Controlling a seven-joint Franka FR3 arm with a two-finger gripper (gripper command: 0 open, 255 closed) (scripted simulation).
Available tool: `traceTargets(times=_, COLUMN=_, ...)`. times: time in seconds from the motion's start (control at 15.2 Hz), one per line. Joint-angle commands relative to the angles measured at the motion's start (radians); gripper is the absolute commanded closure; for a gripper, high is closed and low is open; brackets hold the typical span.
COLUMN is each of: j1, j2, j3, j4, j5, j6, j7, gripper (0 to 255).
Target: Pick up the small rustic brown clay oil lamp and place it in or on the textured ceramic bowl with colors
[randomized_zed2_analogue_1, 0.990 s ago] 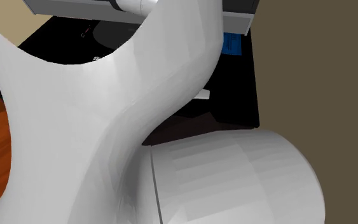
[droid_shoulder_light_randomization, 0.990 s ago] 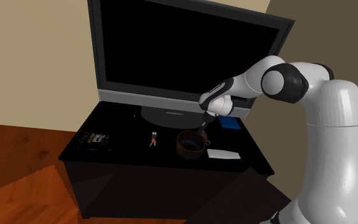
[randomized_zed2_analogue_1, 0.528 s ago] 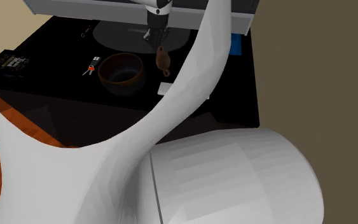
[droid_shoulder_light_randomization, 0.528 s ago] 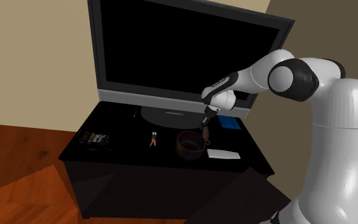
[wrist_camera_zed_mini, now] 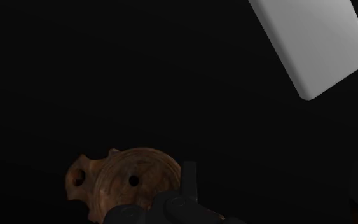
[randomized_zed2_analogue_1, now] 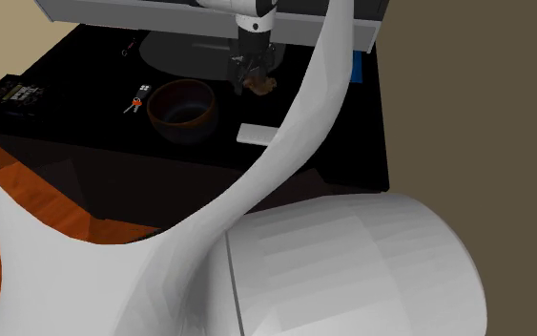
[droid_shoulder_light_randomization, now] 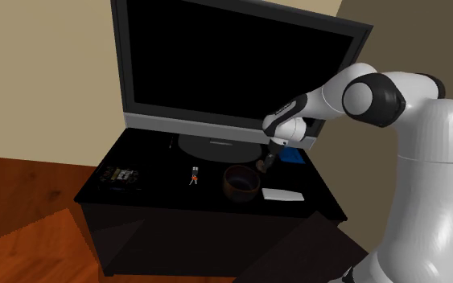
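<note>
Shoulder view, gripper: the gripper (droid_shoulder_light_randomization: pixel 269 158) hangs low over the back half of the black cabinet (droid_shoulder_light_randomization: pixel 148 165), in front of the TV (droid_shoulder_light_randomization: pixel 232 64).
Shoulder view, lamp: the oil lamp (droid_shoulder_light_randomization: pixel 262 166) sits right under it, just beside the bowl (droid_shoulder_light_randomization: pixel 240 194) on the side toward the blue card (droid_shoulder_light_randomization: pixel 293 157).
Shoulder view, rest: a flat white block (droid_shoulder_light_randomization: pixel 282 194) lies near the cabinet's front edge.
Second exterior view, lamp: brown and lumpy, on the cabinet top between bowl and TV foot, with the gripper down upon it.
Second exterior view, bowl: round, deep and dark brown, with thick walls, and it looks empty.
Wrist view, lamp: a flat round disc, mottled rust-brown and rough, with one small hole on top and a pierced lug at one end.
Jaws: I cannot tell whether they are wide, narrow or already on the lamp.
Handling, my guess: light, stiff and brittle; the rough skin should grip well.
Where I would hold: across the round body, not the thin lug, then set it down gently so neither piece chips.
</note>
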Motion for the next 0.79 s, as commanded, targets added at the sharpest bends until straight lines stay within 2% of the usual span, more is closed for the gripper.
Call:
traceTargets(times=0.0, j1=0.001, j2=-0.009, j3=-0.024, j4=-0.023, j5=-0.039, j6=-0.036, j7=0.0, gripper=0)
traceTargets(times=0.53, j1=-0.01, j2=0.065, j3=0.002, j4=-0.027, j5=-0.004, j6=0.039, j7=-0.024, gripper=0)
traceTargets(times=0.73, j1=-0.01, j2=0.065, j3=0.002, j4=-0.027, j5=-0.004, j6=0.039, j7=-0.024, gripper=0)
